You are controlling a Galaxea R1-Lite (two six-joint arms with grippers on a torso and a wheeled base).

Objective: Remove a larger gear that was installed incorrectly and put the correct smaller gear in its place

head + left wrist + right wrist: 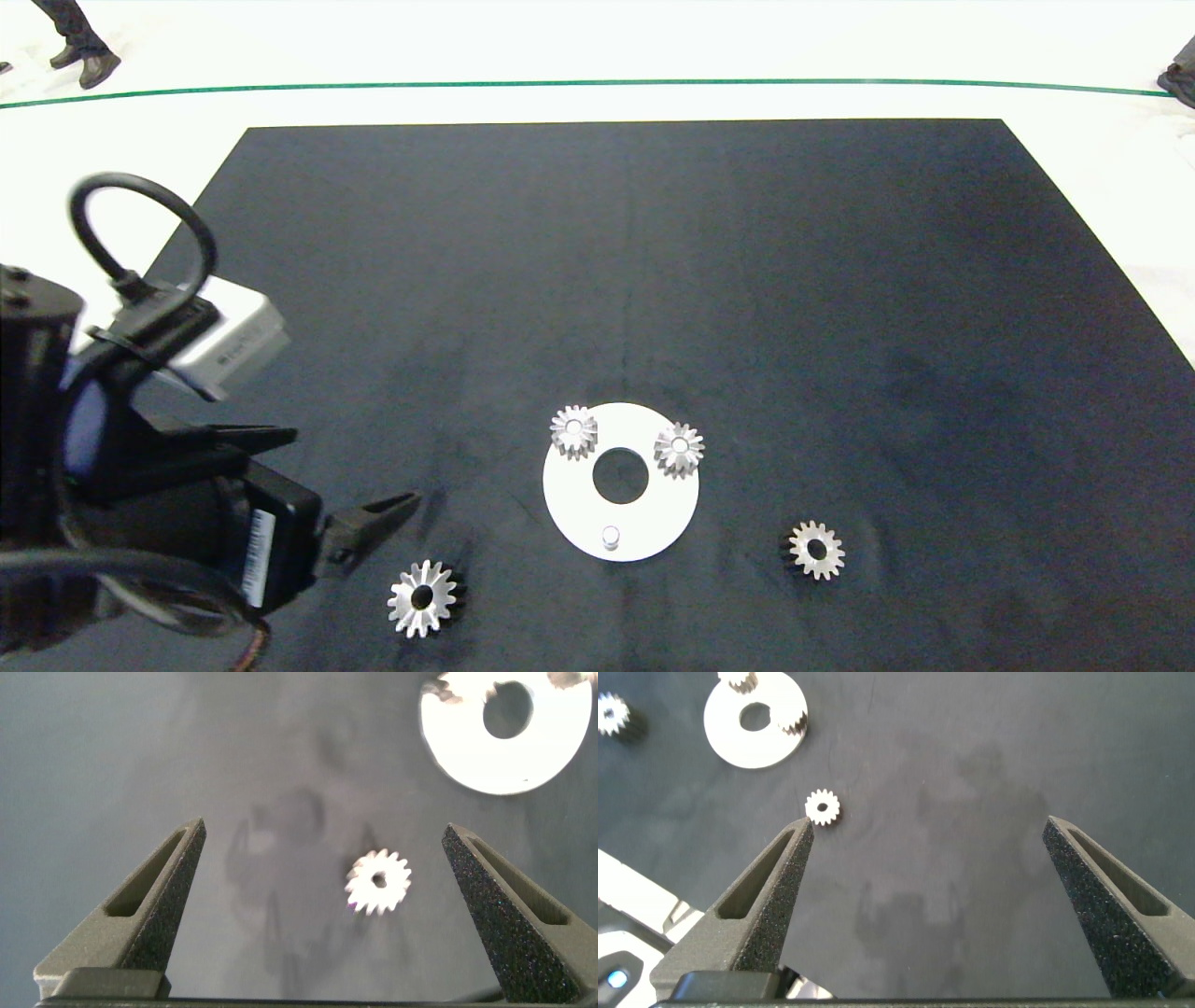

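The bright larger gear [423, 597] [378, 882] lies flat on the black mat, left of the white ring plate [569, 495] [467, 756]. My left gripper [355, 465] [324, 829] hovers open just up and left of it, holding nothing. The duller smaller gear [817, 550] [822, 807] rests on the mat to the plate's right. On the plate sit two small shiny gears [573, 431] [679, 449], and a bare peg [611, 537] stands near its front edge. My right gripper [929, 824] is open and empty above the mat, outside the head view.
The black mat [840, 327] covers most of the white table. A green line [597, 82] runs along the far side, with a person's shoes [89, 63] beyond it at the far left.
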